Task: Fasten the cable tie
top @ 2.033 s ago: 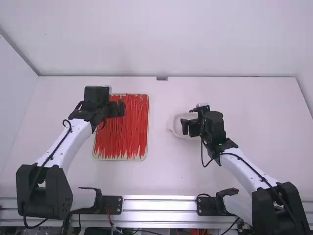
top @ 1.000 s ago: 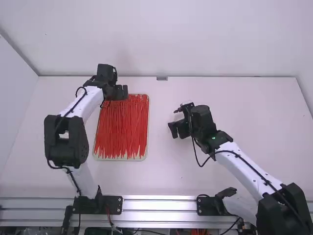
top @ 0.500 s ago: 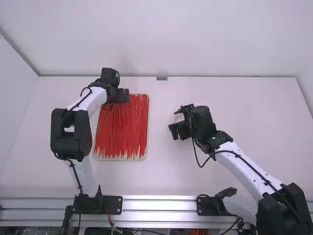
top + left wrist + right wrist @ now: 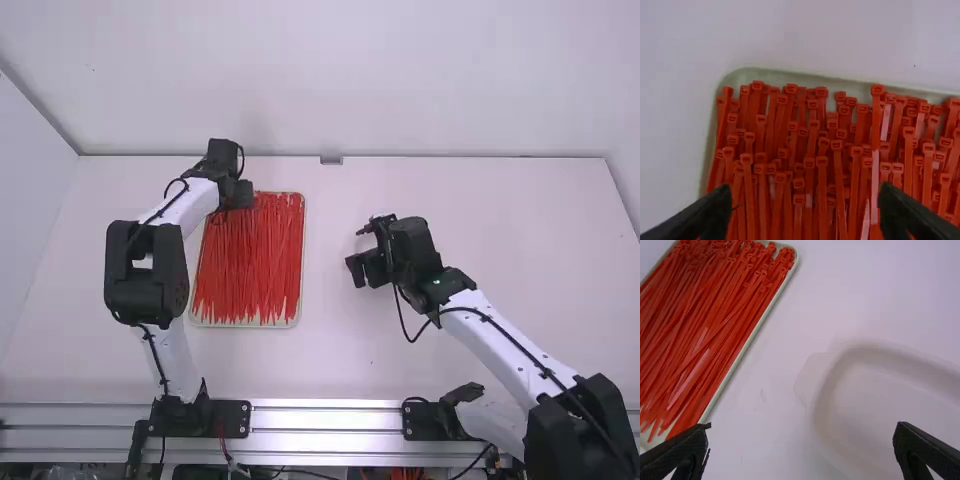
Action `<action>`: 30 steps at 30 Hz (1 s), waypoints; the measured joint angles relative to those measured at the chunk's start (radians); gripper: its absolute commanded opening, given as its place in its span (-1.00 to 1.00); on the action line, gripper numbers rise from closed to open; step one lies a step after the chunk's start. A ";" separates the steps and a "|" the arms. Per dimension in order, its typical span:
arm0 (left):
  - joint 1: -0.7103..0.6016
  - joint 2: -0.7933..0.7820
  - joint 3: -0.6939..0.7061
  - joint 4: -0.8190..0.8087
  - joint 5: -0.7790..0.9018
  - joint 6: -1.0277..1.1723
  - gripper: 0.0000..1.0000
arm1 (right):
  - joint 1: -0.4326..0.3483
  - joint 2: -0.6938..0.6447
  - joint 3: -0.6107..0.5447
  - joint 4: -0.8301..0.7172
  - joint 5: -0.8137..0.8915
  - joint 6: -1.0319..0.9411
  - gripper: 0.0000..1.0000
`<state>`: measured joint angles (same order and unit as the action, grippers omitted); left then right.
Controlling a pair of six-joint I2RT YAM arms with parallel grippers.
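A heap of red cable ties [image 4: 250, 258] lies lengthwise in a pale tray [image 4: 301, 262] left of the table's middle. My left gripper [image 4: 238, 192] is at the tray's far end. In the left wrist view it [image 4: 805, 192] stands open just above the ties' heads [image 4: 820, 145], holding nothing. My right gripper [image 4: 361, 266] sits right of the tray. It [image 4: 802, 427] is open and empty, above a white bowl [image 4: 880, 400], with the tray [image 4: 752, 342] and ties [image 4: 700, 330] off to one side.
The white table [image 4: 500, 200] stretches bare to the right and front. A back wall runs along the far edge with a small grey fitting [image 4: 331, 159]. A metal rail [image 4: 320, 410] borders the near edge.
My left arm has swung from the tray's left side to its far end and stretched out. My right gripper has shifted left and now covers the bowl in the high view.
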<state>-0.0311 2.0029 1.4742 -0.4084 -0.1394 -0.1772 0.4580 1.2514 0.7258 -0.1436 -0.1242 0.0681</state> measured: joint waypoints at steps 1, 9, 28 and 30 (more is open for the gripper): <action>0.000 0.000 0.000 0.009 -0.005 -0.005 0.27 | 0.000 0.000 0.000 -0.003 0.000 0.000 0.97; 0.023 0.000 -0.056 0.092 -0.022 -0.030 0.25 | 0.000 0.000 0.000 -0.010 0.000 0.000 0.97; 0.114 0.000 -0.088 0.140 0.088 -0.044 0.66 | 0.000 0.000 0.000 -0.005 0.019 -0.001 0.97; 0.114 0.000 -0.088 0.142 0.093 -0.044 0.72 | 0.000 0.000 0.000 -0.005 0.019 0.000 0.97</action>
<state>0.0826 2.0029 1.3865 -0.2661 -0.0463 -0.2214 0.4580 1.2518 0.7258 -0.1490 -0.1051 0.0677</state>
